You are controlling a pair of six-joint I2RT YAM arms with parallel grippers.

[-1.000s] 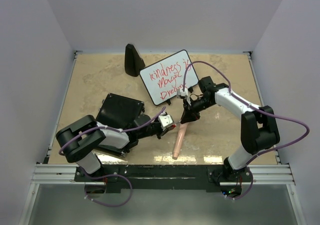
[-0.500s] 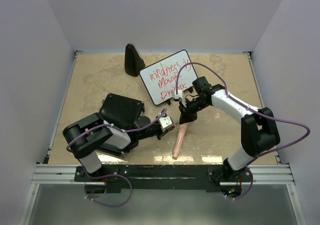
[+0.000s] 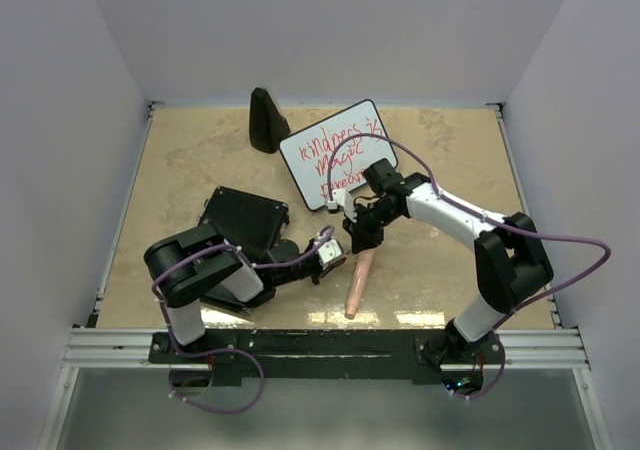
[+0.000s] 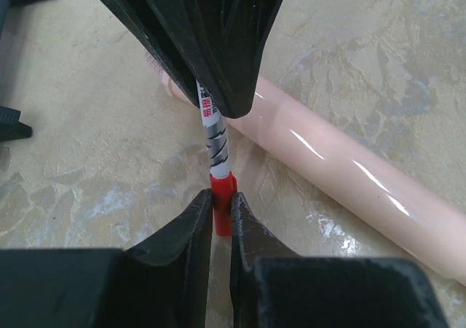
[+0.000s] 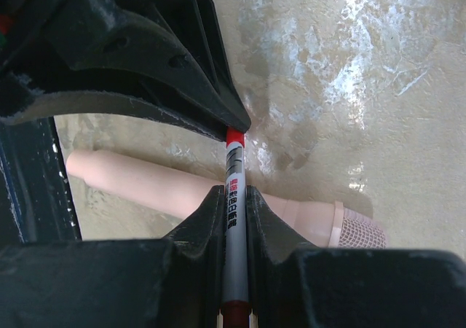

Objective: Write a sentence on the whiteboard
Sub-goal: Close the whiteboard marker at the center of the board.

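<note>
Toward the far edge of the beige mottled tabletop (image 3: 200, 160), about midway along it: the small white rectangular whiteboard (image 3: 305, 165) with rounded corners and a thin black frame. Propped at a slant and set askew to the table edges. Red handwriting across its face in three lines, the right part hidden behind the right arm. Just left of it and closer to the far edge, a black wedge-shaped block (image 3: 265, 120), standing upright. Toward the left edge and nearer the near side, a black flat case (image 3: 245, 220), partly covered by the left arm.

Between the whiteboard and the near edge, the two grippers tip to tip, low over the tabletop. Clamped in the left gripper (image 4: 220, 197): the red cap end of a slim marker (image 4: 213, 135) with a grey-white printed barrel. Clamped in the right gripper (image 5: 233, 193): the barrel of that same marker, with black fingers (image 5: 207, 219) pressed tight against both sides of it. Red cap and barrel in one straight line from one gripper to the other.

Just beneath and beside them, flat on the tabletop, a glossy peach-pink cylinder (image 3: 356, 288), running from under the grippers toward the near edge. At the end under the grippers, a mesh-textured pink tip. Touching the marker or not: cannot tell.
</note>
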